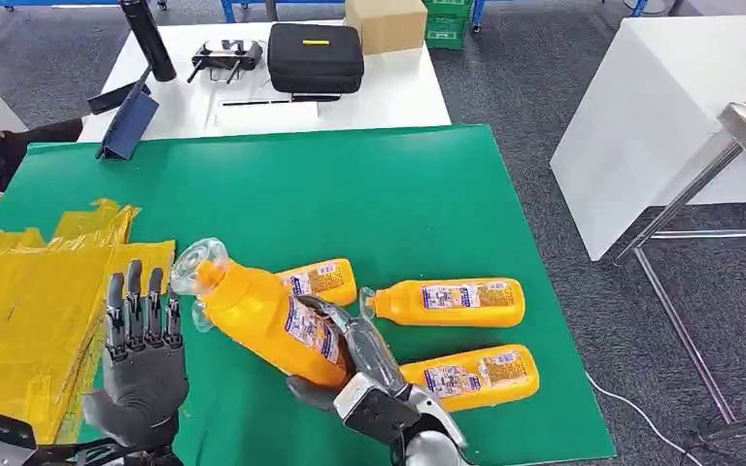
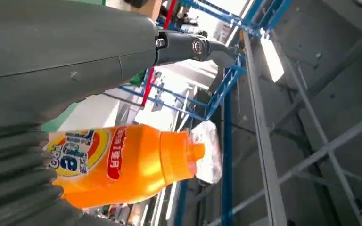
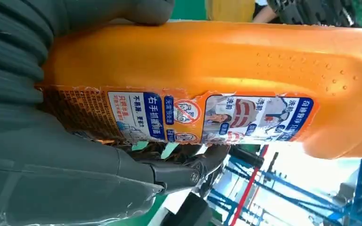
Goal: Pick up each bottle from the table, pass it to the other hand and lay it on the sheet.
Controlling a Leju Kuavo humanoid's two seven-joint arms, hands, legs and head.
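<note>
Gripping the orange bottle [image 1: 262, 320] by its lower body above the green counter [image 1: 398, 194], your right robot hand [image 1: 364, 364] holds smooth, likely slippery plastic; your spread, empty left robot hand [image 1: 141, 345] should take its ridged upper body.

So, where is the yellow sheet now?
In the head view the yellow sheet lies at the left side of the green table, just beyond the open left hand.
</note>
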